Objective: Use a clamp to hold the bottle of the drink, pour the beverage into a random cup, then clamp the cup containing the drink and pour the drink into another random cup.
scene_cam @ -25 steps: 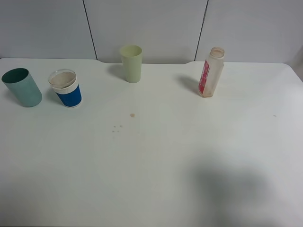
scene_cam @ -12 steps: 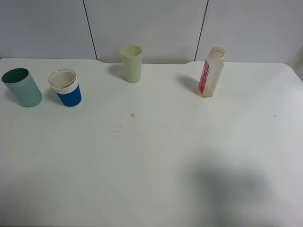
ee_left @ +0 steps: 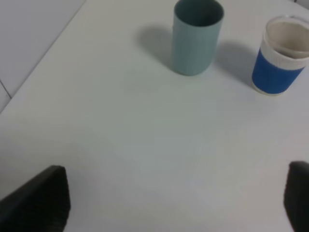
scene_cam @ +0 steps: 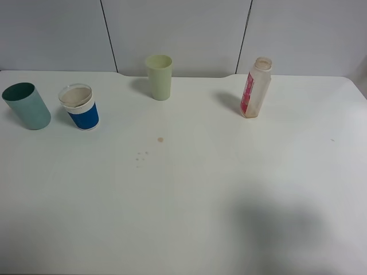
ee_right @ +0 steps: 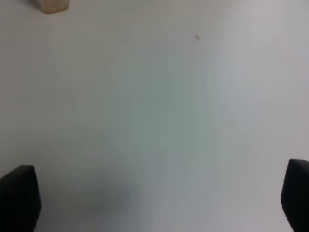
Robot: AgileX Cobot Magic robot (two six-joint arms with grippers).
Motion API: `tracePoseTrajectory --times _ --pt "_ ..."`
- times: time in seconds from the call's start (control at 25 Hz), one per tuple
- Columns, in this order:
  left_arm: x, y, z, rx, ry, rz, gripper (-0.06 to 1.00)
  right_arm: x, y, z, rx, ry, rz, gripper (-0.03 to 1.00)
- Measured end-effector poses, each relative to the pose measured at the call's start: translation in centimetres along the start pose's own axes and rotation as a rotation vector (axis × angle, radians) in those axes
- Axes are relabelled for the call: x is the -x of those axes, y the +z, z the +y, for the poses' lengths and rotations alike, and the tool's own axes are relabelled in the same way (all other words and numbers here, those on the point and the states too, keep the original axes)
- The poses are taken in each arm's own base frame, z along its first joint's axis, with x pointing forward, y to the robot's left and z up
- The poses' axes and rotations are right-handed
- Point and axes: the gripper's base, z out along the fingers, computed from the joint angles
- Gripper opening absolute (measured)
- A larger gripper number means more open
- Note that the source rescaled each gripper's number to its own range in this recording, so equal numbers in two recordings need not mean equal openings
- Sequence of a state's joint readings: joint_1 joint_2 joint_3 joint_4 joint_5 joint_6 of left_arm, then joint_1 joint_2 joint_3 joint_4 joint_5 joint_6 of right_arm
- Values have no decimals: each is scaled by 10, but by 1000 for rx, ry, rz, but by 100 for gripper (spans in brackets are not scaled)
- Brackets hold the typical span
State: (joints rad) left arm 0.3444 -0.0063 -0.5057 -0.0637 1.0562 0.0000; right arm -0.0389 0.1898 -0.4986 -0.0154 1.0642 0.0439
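Observation:
The bottle (scene_cam: 256, 89) with its pink-red label stands upright and uncapped at the back right; the right wrist view catches only its base (ee_right: 53, 5). At the far left stands the teal-green tumbler (scene_cam: 26, 106) (ee_left: 197, 37), and beside it the blue-banded white cup (scene_cam: 80, 107) (ee_left: 279, 62). I cannot make out the beverage in the bottle or in either cup. My left gripper (ee_left: 169, 203) hovers open over bare table, short of both cups. My right gripper (ee_right: 157, 198) is open too, well away from the bottle. Neither gripper appears in the exterior view.
A taller pale yellow-green cup (scene_cam: 159, 77) stands at the back centre. Small brownish drops (scene_cam: 160, 139) mark the table (scene_cam: 189, 206) near its middle. A grey panelled wall runs behind the table's far edge.

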Motion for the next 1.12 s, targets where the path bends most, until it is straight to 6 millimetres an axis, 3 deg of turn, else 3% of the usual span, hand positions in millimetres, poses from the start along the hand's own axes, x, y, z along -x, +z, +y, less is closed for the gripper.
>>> tracePoseTrajectory --times 0.4,0.8,1.12 --pt "0 0 1 4 -11 0 62 0 0 0 0 0 0 100" --pt "0 0 7 -237 82 20 62 0 0 0 0 0 0 100" --pt "1 2 12 -266 76 23 62 0 0 0 0 0 0 100"
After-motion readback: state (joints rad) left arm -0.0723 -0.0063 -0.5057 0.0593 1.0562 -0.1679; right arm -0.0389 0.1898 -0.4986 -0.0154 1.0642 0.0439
